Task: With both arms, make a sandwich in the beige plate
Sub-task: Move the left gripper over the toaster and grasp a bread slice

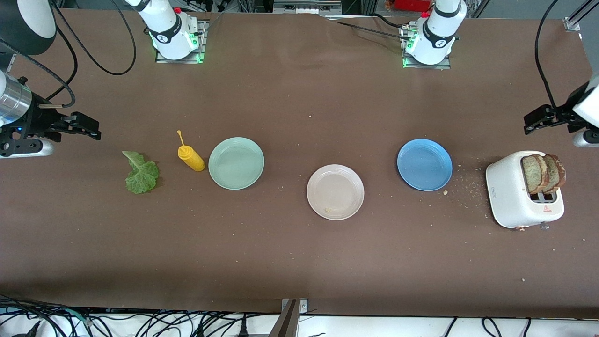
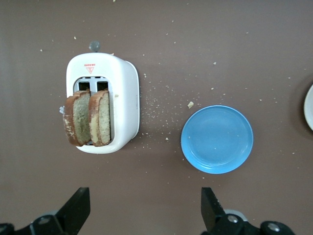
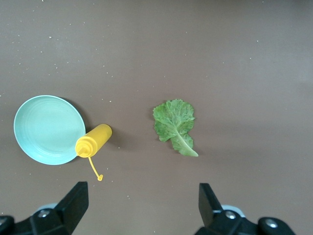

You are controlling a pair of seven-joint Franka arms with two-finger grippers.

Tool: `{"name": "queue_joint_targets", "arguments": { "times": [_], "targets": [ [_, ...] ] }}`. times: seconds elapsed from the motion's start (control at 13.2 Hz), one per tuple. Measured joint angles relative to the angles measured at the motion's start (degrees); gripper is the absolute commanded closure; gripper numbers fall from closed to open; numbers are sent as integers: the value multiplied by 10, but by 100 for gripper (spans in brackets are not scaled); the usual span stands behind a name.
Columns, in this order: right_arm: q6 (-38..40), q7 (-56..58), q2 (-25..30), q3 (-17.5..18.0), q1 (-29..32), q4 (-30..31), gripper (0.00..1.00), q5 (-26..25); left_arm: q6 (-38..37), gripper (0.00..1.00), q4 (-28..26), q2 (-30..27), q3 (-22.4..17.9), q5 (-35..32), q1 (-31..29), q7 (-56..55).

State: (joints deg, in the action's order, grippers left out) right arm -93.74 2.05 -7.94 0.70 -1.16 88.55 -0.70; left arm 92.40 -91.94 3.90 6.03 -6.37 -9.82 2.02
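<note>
Bread slices (image 1: 543,174) stand upright, two of them side by side, in the slots of a white toaster (image 1: 512,196) at the left arm's end of the brown table (image 1: 299,262); they are brown wholegrain with darker crust, and crumbs lie scattered on the tabletop between the toaster and a blue plate (image 1: 424,164). The beige plate (image 1: 335,192) sits near the middle of the table, nearer to the front camera than the blue plate and the mint green plate (image 1: 236,163), with only a small crumb on it near its rim. A yellow squeeze bottle (image 1: 190,157) lies on its side just beside the mint green plate, its thin nozzle pointing away from the front camera. The lettuce leaf (image 1: 141,173) lies flat on the table toward the right arm's end, near the bottle but apart from it. The left gripper (image 2: 145,208) hangs in the air over the table by the toaster and blue plate, fingers spread wide and holding nothing. The right gripper (image 3: 142,205) hangs over the table by the lettuce leaf, its fingers likewise wide apart and empty.
</note>
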Motion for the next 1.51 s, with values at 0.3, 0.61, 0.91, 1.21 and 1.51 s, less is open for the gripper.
{"name": "queue_joint_targets", "arguments": {
  "times": [0.3,0.61,0.91,1.21,1.51],
  "targets": [
    [0,0,0,0,0,0,0,0,29,0,8,43,-1,0,-74,68],
    [0,0,0,0,0,0,0,0,99,0,7,81,-2,0,-131,134],
    [0,0,0,0,0,0,0,0,164,0,-2,114,-1,0,-172,175],
    [0,0,0,0,0,0,0,0,175,1,-14,118,34,0,-168,102],
    [1,0,0,0,0,0,0,0,173,5,-56,104,64,0,-163,31]
  ]
}}
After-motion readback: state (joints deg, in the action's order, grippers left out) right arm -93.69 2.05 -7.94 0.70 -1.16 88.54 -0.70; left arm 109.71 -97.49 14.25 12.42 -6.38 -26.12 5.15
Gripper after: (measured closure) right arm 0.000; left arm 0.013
